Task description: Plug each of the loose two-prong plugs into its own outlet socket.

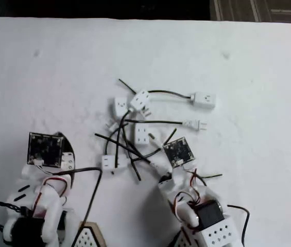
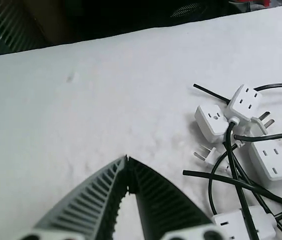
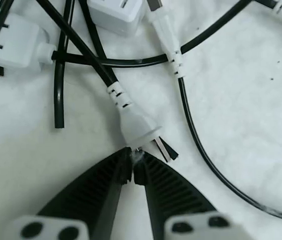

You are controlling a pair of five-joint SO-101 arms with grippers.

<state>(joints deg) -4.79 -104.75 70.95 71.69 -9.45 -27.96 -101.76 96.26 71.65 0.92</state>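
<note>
The left end effector [image 2: 128, 186] is pressed together over bare white table [image 2: 81, 110], left of tangled cords [image 2: 233, 150] and outlet sockets [image 2: 271, 161]. The right end effector [image 3: 132, 167], also pressed together, has its tips touching a white two-prong plug [image 3: 135, 125] at the tangle's near edge.

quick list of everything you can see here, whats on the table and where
table cover: one, white, under everything
outlet sockets: at least five, white, in and around the tangle mid-table
two-prong plugs: at least three, white, on cord ends in the tangle
cords: several, black, crossing one another mid-table
left claw: one, grey, shut, over bare cover beside the tangle
right claw: one, black, shut, tips at one plug's prong end
</note>
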